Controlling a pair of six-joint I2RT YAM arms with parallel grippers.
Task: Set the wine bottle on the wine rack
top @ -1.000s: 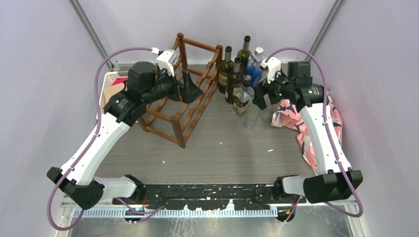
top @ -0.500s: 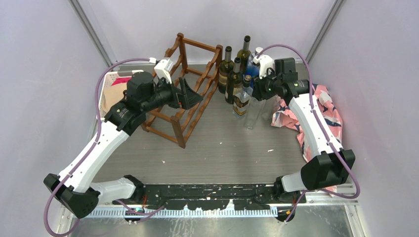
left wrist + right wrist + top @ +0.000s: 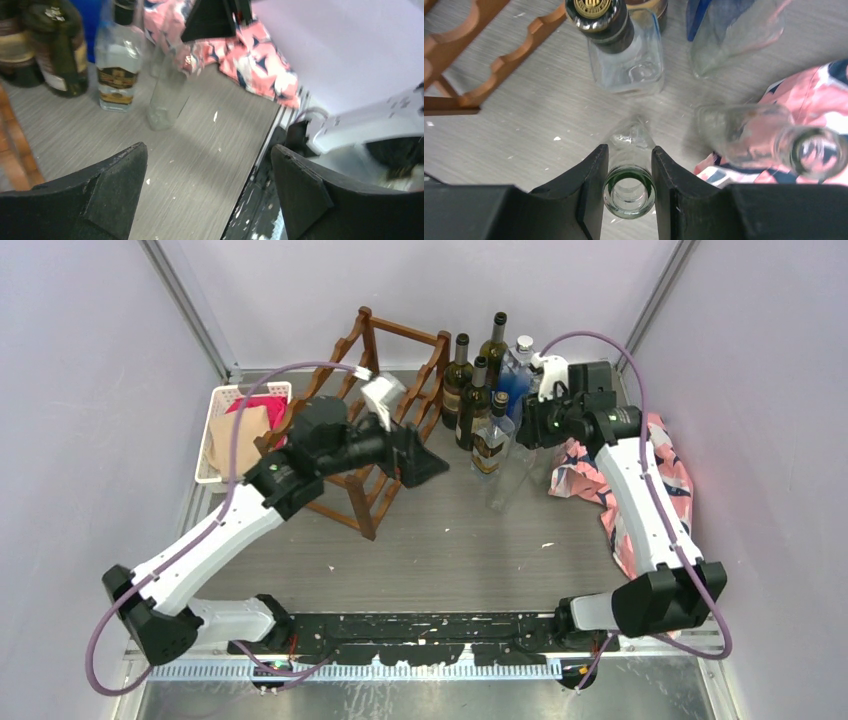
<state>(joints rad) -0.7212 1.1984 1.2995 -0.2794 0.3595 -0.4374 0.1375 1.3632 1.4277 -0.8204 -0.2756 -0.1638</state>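
The wine bottle point(image 3: 505, 483) is clear glass and stands slightly tilted on the table, right of the wine rack point(image 3: 352, 502). My right gripper point(image 3: 532, 432) is shut on its neck. From the right wrist, both fingers point(image 3: 594, 170) press the neck just below the open mouth of the wine bottle point(image 3: 629, 196). The left wrist view shows the wine bottle point(image 3: 167, 95) under the right gripper point(image 3: 210, 22). My left gripper point(image 3: 428, 458) hangs open and empty in front of the rack, facing the bottles; its jaws point(image 3: 208, 147) stand wide apart over bare table.
Dark green bottles point(image 3: 458, 375), a blue bottle point(image 3: 515, 380) and a square clear bottle point(image 3: 490, 443) crowd the back. Another clear bottle point(image 3: 764, 135) stands beside the pink patterned cloth point(image 3: 662, 475). A white basket point(image 3: 222, 400) sits left of the rack.
My right gripper closed on the clear bottle's neck and the bottle tipped a little. My left arm swung right, away from the rack's side toward the table's middle.
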